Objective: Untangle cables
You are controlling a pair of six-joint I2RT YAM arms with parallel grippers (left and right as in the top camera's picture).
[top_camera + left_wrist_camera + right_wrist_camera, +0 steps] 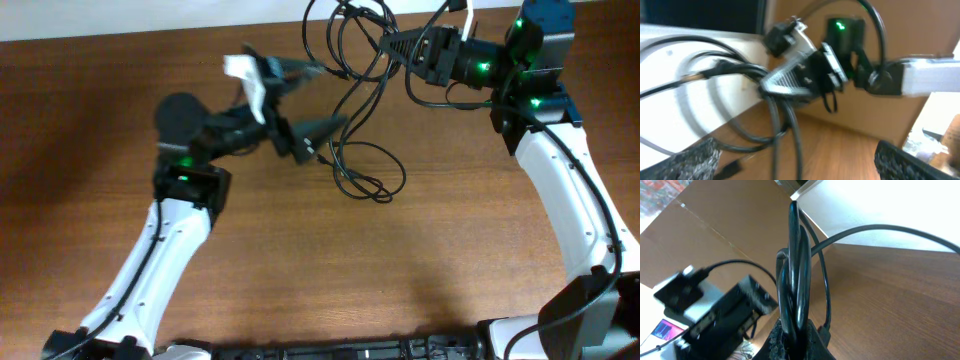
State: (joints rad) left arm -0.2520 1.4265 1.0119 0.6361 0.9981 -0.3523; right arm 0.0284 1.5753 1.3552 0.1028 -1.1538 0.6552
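The cables (366,178) are thin black cords. They hang in loops from my right gripper (386,42) down to the wooden table (300,280), where one loop lies flat. My right gripper is shut on a bunch of cable strands (795,255), with its fingertips (800,336) pinching them. My left gripper (333,96) is open, just left of the hanging strands. In the left wrist view its fingers (800,167) are spread wide, with cable strands (772,115) running between them and a small plug end (732,164) near the left finger. The right gripper (800,75) shows ahead of it.
The table's far edge meets a white wall (120,18) just behind the grippers. A brown cardboard surface (725,225) stands beyond the table in the right wrist view. My left gripper body (725,315) shows close to the right one.
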